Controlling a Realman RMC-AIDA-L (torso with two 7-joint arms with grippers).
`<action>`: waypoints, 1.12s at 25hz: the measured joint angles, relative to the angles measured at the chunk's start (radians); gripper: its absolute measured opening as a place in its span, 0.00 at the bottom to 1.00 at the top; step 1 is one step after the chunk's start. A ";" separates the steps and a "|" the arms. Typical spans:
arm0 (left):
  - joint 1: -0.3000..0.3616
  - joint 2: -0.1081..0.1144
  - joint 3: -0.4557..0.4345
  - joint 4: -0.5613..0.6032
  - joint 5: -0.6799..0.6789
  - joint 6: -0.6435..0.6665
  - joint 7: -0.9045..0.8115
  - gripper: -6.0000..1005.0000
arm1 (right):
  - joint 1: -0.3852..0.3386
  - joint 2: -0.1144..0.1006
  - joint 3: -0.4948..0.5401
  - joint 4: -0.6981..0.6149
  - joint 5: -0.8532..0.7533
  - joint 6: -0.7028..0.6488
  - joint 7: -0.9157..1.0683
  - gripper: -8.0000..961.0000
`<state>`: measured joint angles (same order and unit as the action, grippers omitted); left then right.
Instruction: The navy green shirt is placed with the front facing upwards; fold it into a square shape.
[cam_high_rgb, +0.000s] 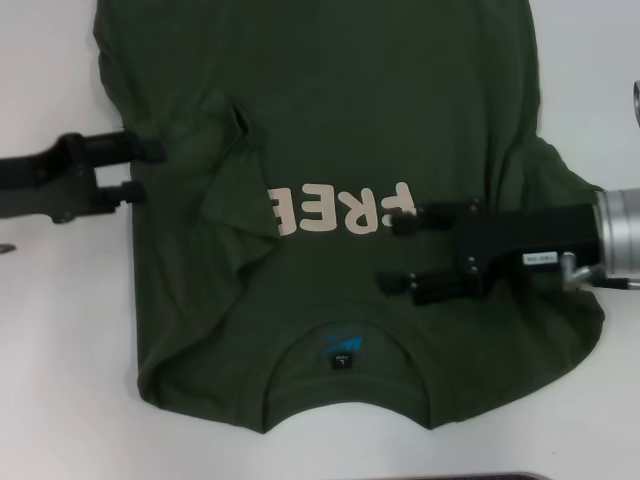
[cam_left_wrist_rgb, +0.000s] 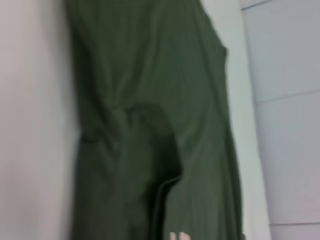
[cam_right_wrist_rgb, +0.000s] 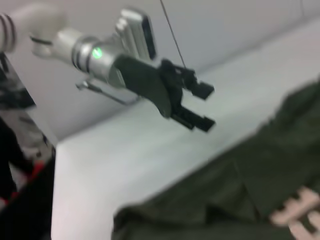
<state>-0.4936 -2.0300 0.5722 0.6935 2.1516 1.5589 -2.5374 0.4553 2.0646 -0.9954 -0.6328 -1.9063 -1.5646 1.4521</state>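
We recorded the navy green shirt lying front-up on the white table, its collar toward the near edge and the hem running out of the head view at the far side. The cream "FREE" print read upside down from the head camera. The sleeve on the robot's left was folded inward over the chest, its edge covering the end of the lettering; the left wrist view showed the same fold as a raised flap on the cloth.

The left tool hovered at the shirt's left edge, level with the folded sleeve, its two fingers apart and holding nothing; the fingertips were clear of the fabric. The right wrist view showed it from across the table, raised above the table surface with its fingers separated.

The right tool reached in from the right, over the chest just beside the first letter of the print and above the collar side. Its fingers stood apart, one near the lettering and one nearer the collar, gripping no cloth.
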 joint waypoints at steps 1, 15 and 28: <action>0.002 -0.005 0.009 -0.004 0.004 -0.022 -0.014 0.77 | 0.000 0.000 0.000 0.000 0.000 0.000 0.000 0.93; -0.028 -0.038 0.076 -0.075 0.025 -0.152 -0.075 0.76 | -0.017 -0.011 0.047 -0.013 -0.026 -0.012 0.029 0.93; -0.092 -0.058 0.155 -0.123 0.025 -0.241 -0.093 0.76 | -0.002 -0.009 0.049 -0.015 -0.027 -0.010 0.028 0.93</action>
<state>-0.5855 -2.0880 0.7271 0.5706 2.1768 1.3174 -2.6305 0.4536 2.0556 -0.9466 -0.6473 -1.9329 -1.5743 1.4800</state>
